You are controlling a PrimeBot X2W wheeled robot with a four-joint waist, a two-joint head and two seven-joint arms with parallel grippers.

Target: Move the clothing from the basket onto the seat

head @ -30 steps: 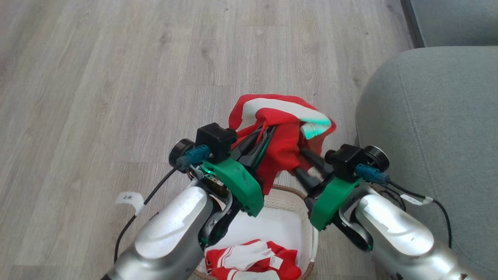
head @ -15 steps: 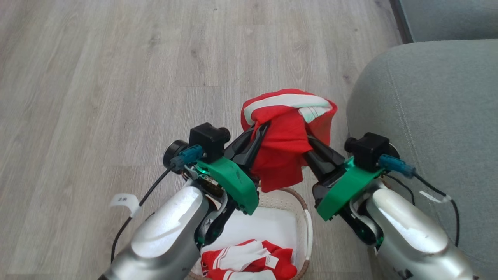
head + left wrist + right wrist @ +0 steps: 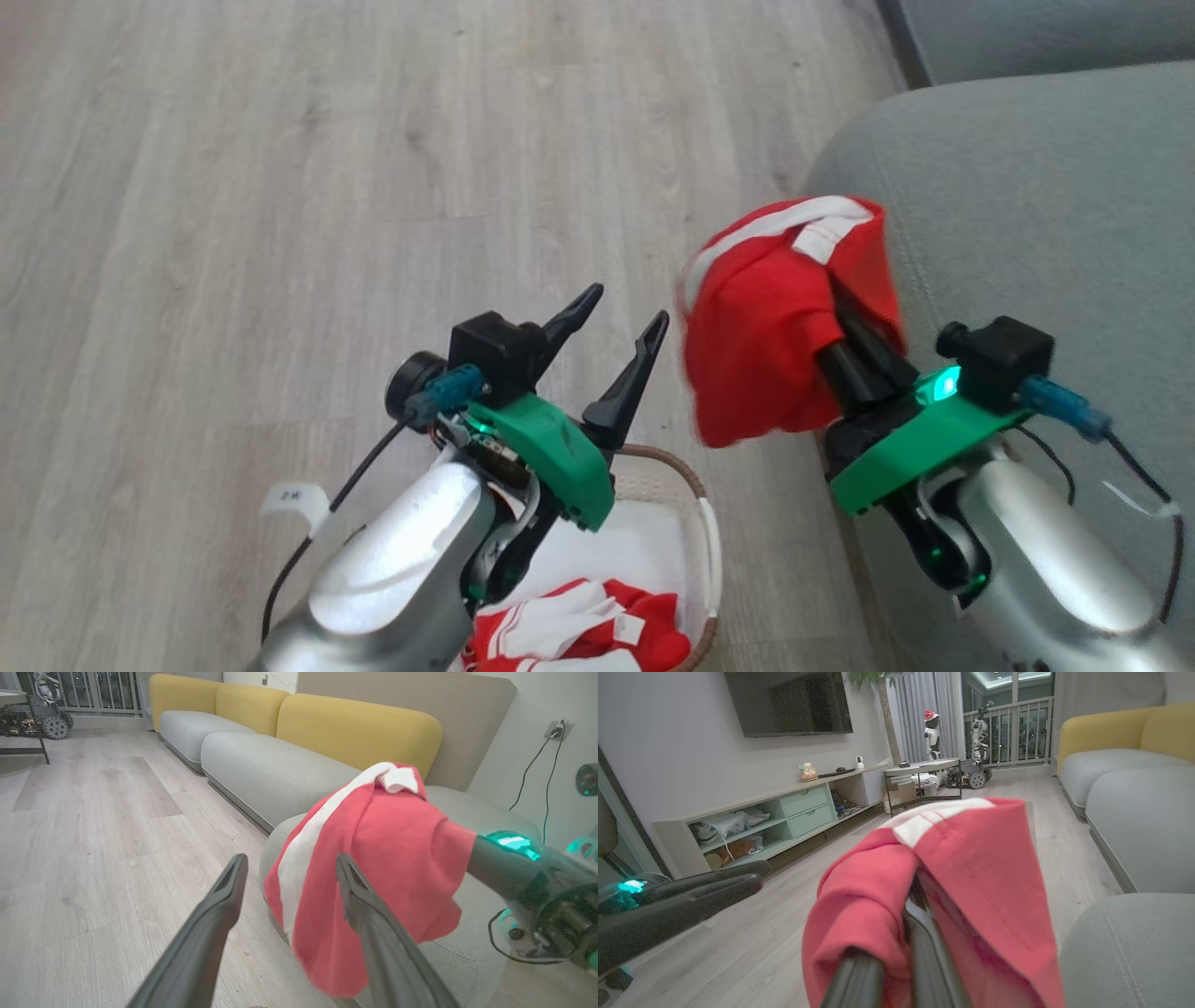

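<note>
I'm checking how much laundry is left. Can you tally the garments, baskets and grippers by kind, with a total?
Garments: 2 (held garment, basket garment)
Baskets: 1 (basket)
Grippers: 2 (left gripper, right gripper)
Total: 5

Pale wood-plank floor runs to a light wall with a dark television above a low shelf unit.
</note>
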